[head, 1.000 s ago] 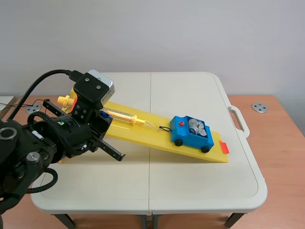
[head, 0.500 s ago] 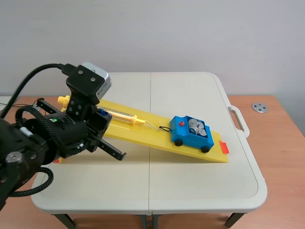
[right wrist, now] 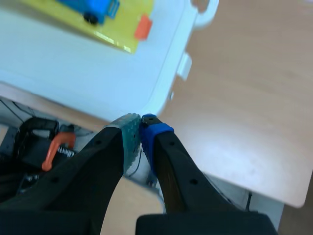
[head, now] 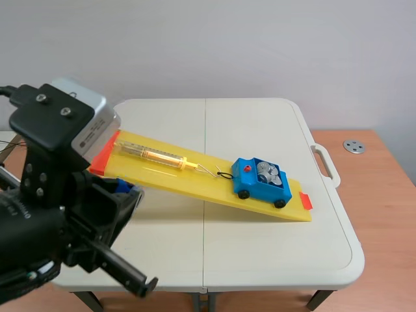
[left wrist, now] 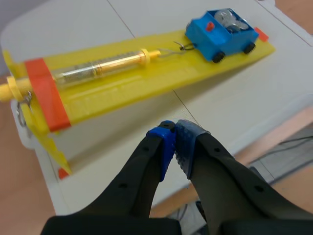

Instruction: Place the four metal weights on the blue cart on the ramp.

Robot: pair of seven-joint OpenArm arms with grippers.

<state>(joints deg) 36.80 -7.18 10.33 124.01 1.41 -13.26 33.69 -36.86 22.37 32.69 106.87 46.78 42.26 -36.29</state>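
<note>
The blue cart (head: 260, 181) stands low on the yellow ramp (head: 195, 179), with several round metal weights (head: 268, 173) in its tray. In the left wrist view the cart (left wrist: 222, 35) and weights (left wrist: 229, 19) lie far ahead of my left gripper (left wrist: 175, 133), which is shut on nothing above the table's near edge. The left arm (head: 58, 208) fills the near left of the scene view. My right gripper (right wrist: 140, 122) is shut and empty, past the table's corner over the wooden desk; the cart (right wrist: 98, 7) shows far ahead of it.
A spring scale (head: 159, 156) lies along the ramp, hooked by a wire to the cart. Orange-red stops mark the ramp's ends (head: 305, 200). The white folding table (head: 273, 247) has a handle (head: 325, 162) on its right edge. A metal disc (head: 355, 146) sits in the wooden desk top.
My left arm has pulled back from the ramp's upper end toward the near left and risen close to the camera. The cart and weights have stayed put.
</note>
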